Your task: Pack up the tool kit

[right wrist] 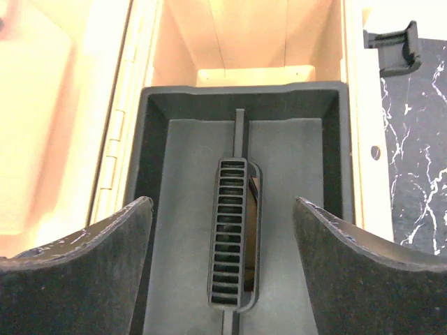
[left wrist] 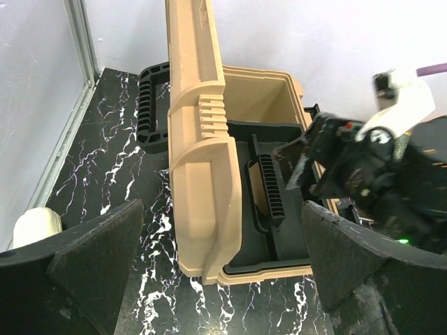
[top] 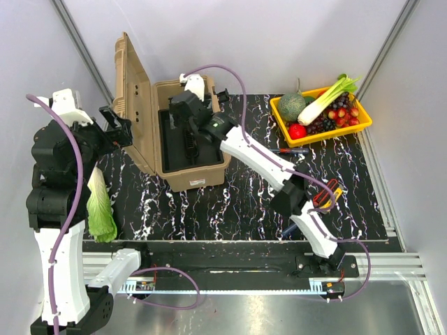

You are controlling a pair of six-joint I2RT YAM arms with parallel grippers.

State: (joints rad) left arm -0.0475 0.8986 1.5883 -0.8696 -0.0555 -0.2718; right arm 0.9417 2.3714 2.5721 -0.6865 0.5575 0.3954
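Right jaws spread over toolbox tray; left jaws spread beside its upright lid, near lettuce.

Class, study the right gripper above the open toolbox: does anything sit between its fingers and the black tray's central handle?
Nothing visible does. The right gripper hangs open directly over the tray handle, which shows unobstructed between its fingers. The toolbox lid stands upright, off to one side.

White-black arms, purple cables, black fingers
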